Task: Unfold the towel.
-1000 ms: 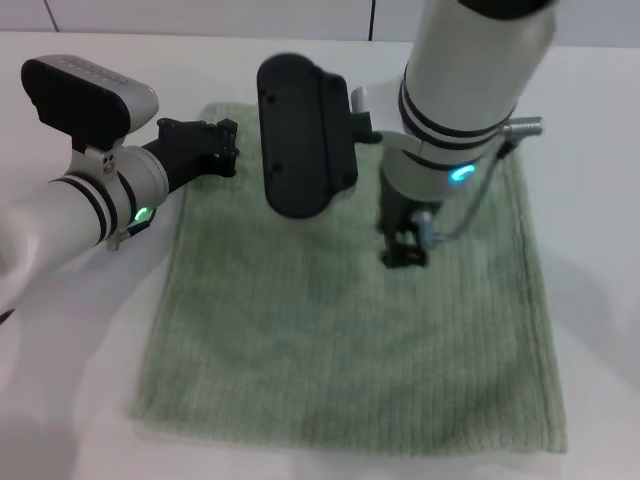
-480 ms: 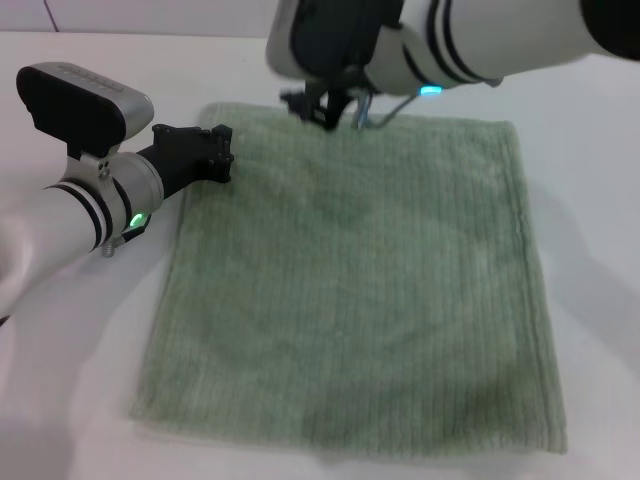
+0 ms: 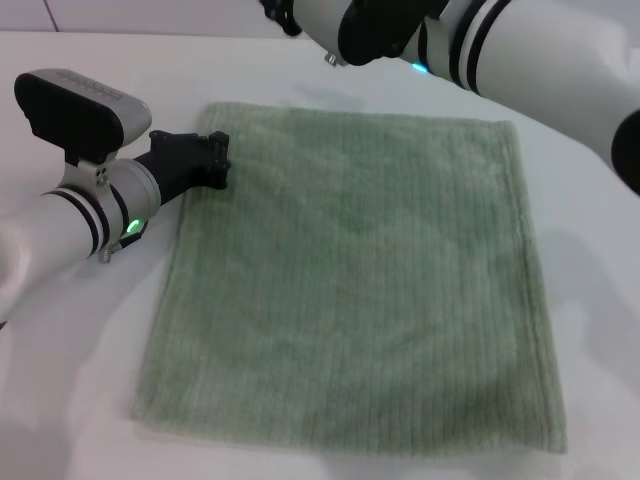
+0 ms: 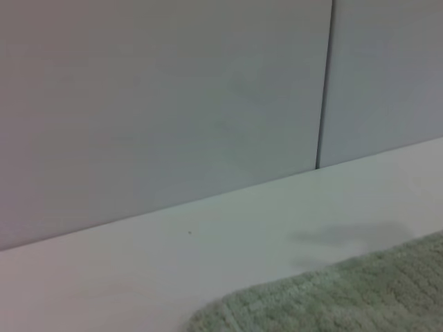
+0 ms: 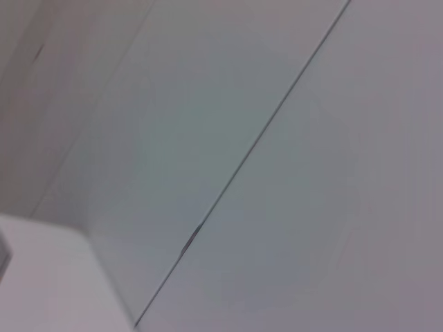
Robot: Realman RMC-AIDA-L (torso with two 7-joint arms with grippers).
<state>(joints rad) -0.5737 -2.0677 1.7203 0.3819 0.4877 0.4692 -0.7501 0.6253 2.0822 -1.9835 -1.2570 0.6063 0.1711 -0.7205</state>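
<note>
Lying flat and fully spread on the white table (image 3: pixel 590 250), the towel (image 3: pixel 360 280) is a pale sage-green, roughly square cloth with a faint ribbed weave and hemmed edges, no fold showing. My left gripper (image 3: pixel 212 160) sits low at the towel's far left corner, touching its edge; how its fingers stand I cannot tell. My right arm (image 3: pixel 480 45) is raised beyond the far edge, its gripper (image 3: pixel 285 15) mostly out of sight at the top, state unclear.
</note>
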